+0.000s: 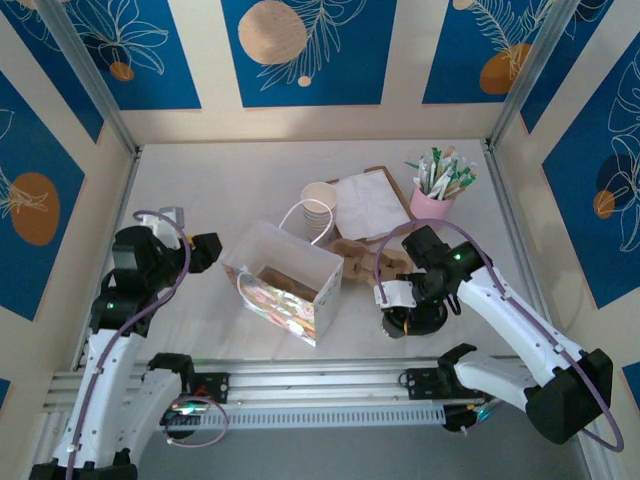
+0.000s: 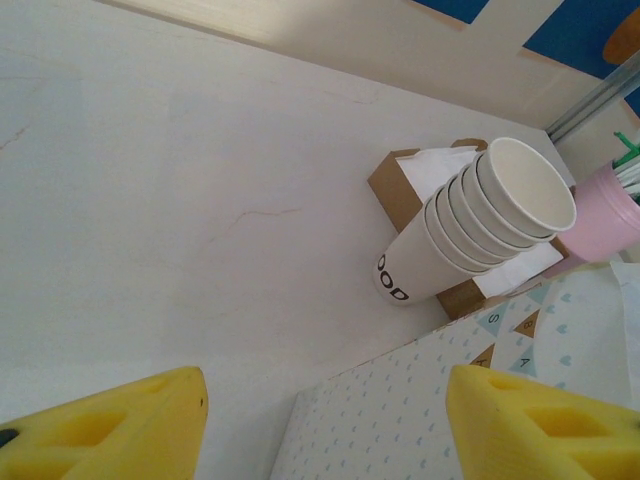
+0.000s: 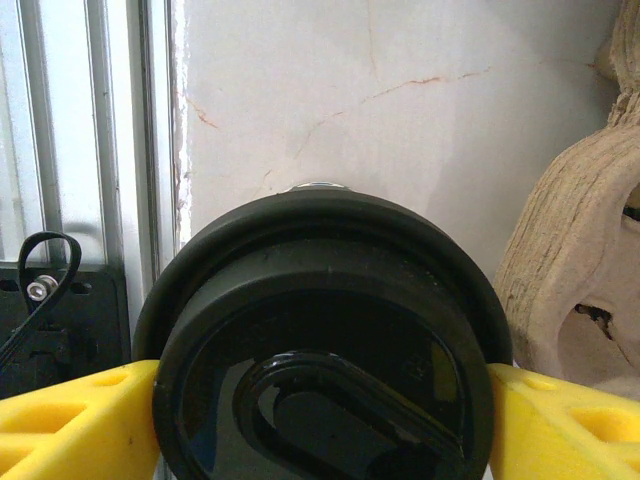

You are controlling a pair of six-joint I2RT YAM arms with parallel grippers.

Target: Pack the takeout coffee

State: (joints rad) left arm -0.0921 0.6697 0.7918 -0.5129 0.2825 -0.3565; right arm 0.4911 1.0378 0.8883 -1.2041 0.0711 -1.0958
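Black plastic, the coffee's [image 3: 320, 330] lid sits squarely between the yellow pads [image 3: 70, 410] of the right pincer [image 3: 325, 425]. The pads meet its rim on both sides with no gap showing, though I cannot tell whether they clamp it or merely bracket it. The cup stands upright on the surface [image 3: 400, 100] by the near rail, its axis vertical. The carrier [image 3: 580, 280] lies just beside it, on the far side. The right arm is plainly the nearer. The left pincer [image 2: 320, 425] is released and holds nothing, hanging by the bag [image 2: 420, 410] on its other side. Legible writing: "OOD" on the lowest cup of the stack [image 2: 470, 220], and pennants lettered "S" and "A" on the bag.
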